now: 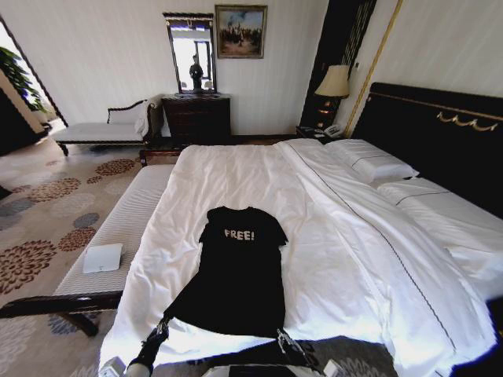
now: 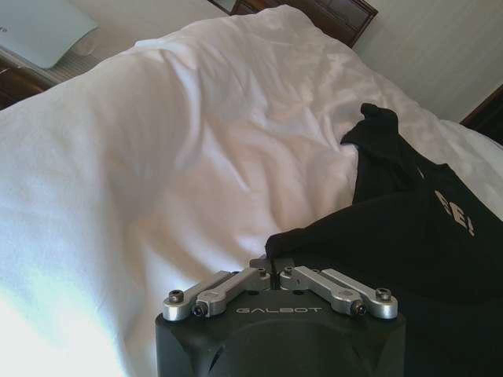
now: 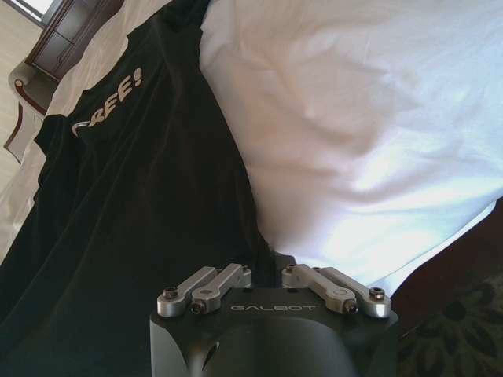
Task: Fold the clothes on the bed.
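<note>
Now the left gripper [image 2: 273, 269] is pinching one of the black T-shirt's [image 1: 240, 267] hem corners and the right gripper is closing on the other, likely readying a fold on the bed [image 1: 354, 259].

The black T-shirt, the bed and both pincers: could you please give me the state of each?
Black T-shirt: spread flat, print up, left hem corner pinched.
Bed: made, white duvet wrinkled.
Left pincer: shut on the shirt's hem corner.
Right pincer: closing on the other hem corner.
</note>
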You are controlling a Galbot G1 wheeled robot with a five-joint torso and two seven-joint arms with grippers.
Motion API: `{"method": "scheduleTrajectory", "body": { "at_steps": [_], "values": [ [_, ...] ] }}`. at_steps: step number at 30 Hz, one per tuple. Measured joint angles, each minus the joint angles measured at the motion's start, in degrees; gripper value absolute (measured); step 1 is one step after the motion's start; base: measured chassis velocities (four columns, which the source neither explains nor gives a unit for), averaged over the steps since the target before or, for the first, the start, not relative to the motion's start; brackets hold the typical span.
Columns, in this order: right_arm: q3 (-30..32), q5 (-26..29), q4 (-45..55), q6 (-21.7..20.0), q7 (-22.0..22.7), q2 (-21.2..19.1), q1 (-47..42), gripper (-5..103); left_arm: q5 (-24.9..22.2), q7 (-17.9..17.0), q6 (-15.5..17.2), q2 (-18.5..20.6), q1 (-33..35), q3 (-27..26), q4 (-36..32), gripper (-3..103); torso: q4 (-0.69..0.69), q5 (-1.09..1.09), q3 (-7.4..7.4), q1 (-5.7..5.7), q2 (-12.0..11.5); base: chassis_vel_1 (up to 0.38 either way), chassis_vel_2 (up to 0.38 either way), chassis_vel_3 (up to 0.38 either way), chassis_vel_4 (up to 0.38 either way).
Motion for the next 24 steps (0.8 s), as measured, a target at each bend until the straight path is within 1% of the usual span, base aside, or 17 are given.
{"method": "scheduleTrajectory", "body": {
  "at_steps": [1,3,5,7,13,14,17,18,20,21,23,24],
  "values": [
    [0.0,0.0,0.0,0.0,0.0,0.0,0.0,18,0.0,0.0,0.0,0.0,0.0,0.0,0.0,1,0.0,0.0,0.0,0.0,0.0,0.0,0.0,0.0,0.0],
    [0.0,0.0,0.1,-0.1,0.4,0.1,-0.1,7,0.0,0.0,-0.1,-0.1,0.1,0.2,0.1,1,0.0,0.0,0.0,0.0,0.0,0.0,0.0,0.0,0.0],
    [0.2,-0.3,0.3,-0.1,0.9,0.2,-0.3,1,0.3,0.0,-0.2,-0.2,0.4,0.5,0.0,1,0.0,0.0,0.0,0.0,0.0,0.0,0.0,0.0,0.0],
    [0.3,-0.6,0.4,-0.1,1.0,0.2,-0.4,1,0.4,0.0,-0.3,-0.2,0.5,0.6,0.0,1,0.0,0.0,0.0,0.0,0.0,0.0,0.0,0.0,0.0],
    [1.0,-4.9,2.2,0.0,2.7,0.3,-1.6,1,1.4,-0.5,-0.8,-0.4,2.3,0.9,-1.4,1,0.0,0.0,0.0,0.0,0.0,0.0,0.0,0.0,0.0],
    [1.1,-6.3,3.5,0.5,3.4,0.4,-2.4,1,1.9,-0.8,-1.3,-1.0,3.7,1.3,-2.3,1,-0.01,0.0,0.0,0.0,0.0,0.0,0.0,0.0,0.0],
    [1.5,-7.1,4.7,0.7,4.0,0.7,-3.1,1,2.4,-0.9,-2.0,-1.9,5.3,2.1,-3.1,1,0.0,0.0,0.0,0.0,0.0,0.0,0.0,0.0,0.0],
    [1.7,-7.3,5.4,0.7,4.4,0.8,-3.5,1,2.9,-1.0,-2.5,-2.4,6.1,2.5,-3.5,1,0.01,0.0,0.0,0.0,0.0,0.0,0.0,0.0,0.0],
    [2.1,-9.7,7.3,0.7,5.6,1.1,-5.1,1,5.0,-1.5,-4.0,-4.1,8.5,4.1,-4.3,1,0.0,0.0,0.0,0.0,0.0,0.0,0.0,0.0,0.0],
    [2.2,-11.0,7.6,0.8,5.9,1.1,-5.6,1,5.8,-2.0,-4.3,-4.5,9.0,4.6,-4.4,1,0.0,0.01,0.0,0.0,0.0,0.0,0.0,0.0,0.0],
    [2.3,-11.7,7.7,0.9,6.1,1.2,-5.8,1,6.3,-2.5,-4.5,-4.7,9.3,4.8,-4.5,1,0.0,0.0,0.0,0.0,0.0,0.0,0.0,0.0,0.0],
    [2.5,-12.3,7.8,1.0,6.3,1.2,-6.1,1,7.1,-3.4,-5.0,-4.9,9.8,5.3,-4.5,1,0.0,0.0,0.0,0.0,0.0,0.0,0.0,0.0,0.0]
  ]
}}
